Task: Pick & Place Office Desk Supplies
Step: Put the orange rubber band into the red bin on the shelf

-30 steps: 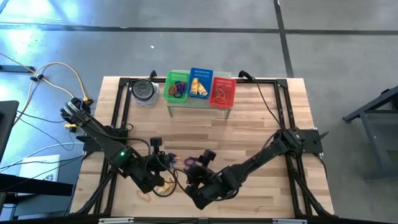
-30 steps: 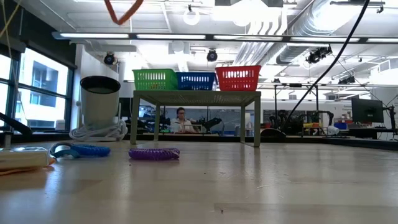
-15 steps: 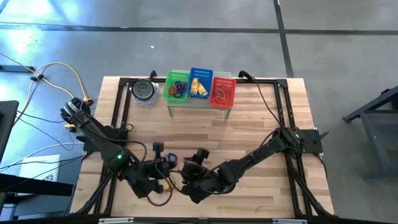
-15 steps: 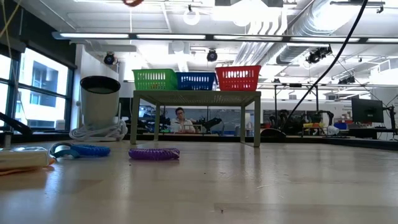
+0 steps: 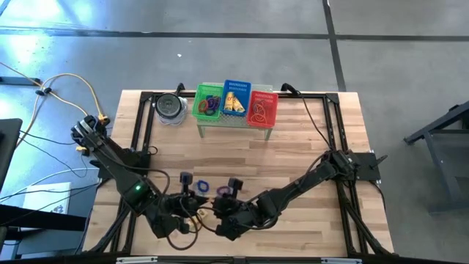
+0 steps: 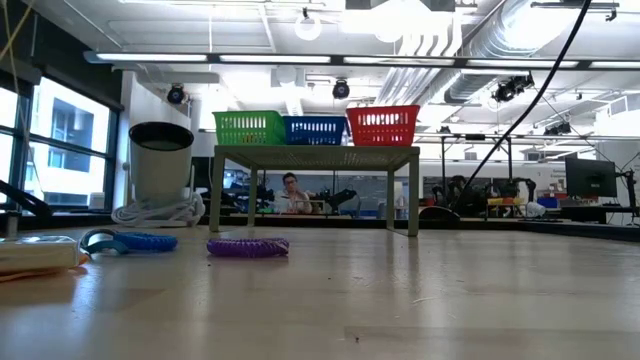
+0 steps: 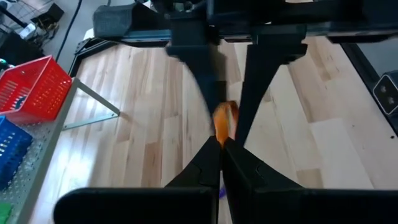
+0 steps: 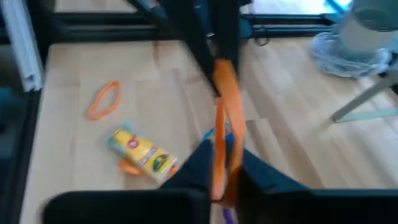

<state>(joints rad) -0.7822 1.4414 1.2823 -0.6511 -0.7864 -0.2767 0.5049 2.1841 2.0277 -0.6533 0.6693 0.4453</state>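
Both arms are crowded together near the 6 o'clock edge of the table, and that's the worry. The left gripper (image 7: pixel 219 146) has its fingers pinched together on an orange band (image 7: pixel 224 119), and the right gripper (image 8: pixel 221 163) is clamped on an orange band too (image 8: pixel 225 112). From the wrist views it looks like the same loop stretched between them, though I can't say for sure. If both pull apart, my guess is the band snaps out of one grip and flies off, or the two wrists bump — they're nearly touching in the overhead shot.

Loose stuff on the wood near them: another orange loop (image 8: pixel 102 99), a yellow oblong piece (image 8: pixel 142 150) just beside it, a blue coil (image 6: pixel 135 241) and a purple coil (image 6: pixel 248 246) toward the table's middle. Any of these could get swept by an arm swinging low.

Containers, left to right along the 12 o'clock edge: the round grey tin (image 5: pixel 170 107), contents hidden; the green basket (image 5: pixel 198 103) with purple and blue loops in it; the blue basket (image 5: pixel 236 87) holding yellow pieces; the red basket (image 5: pixel 263 97) with orange bands. The three baskets sit on a small raised stand (image 6: pixel 315 154) — clipping its legs would be the other risk.
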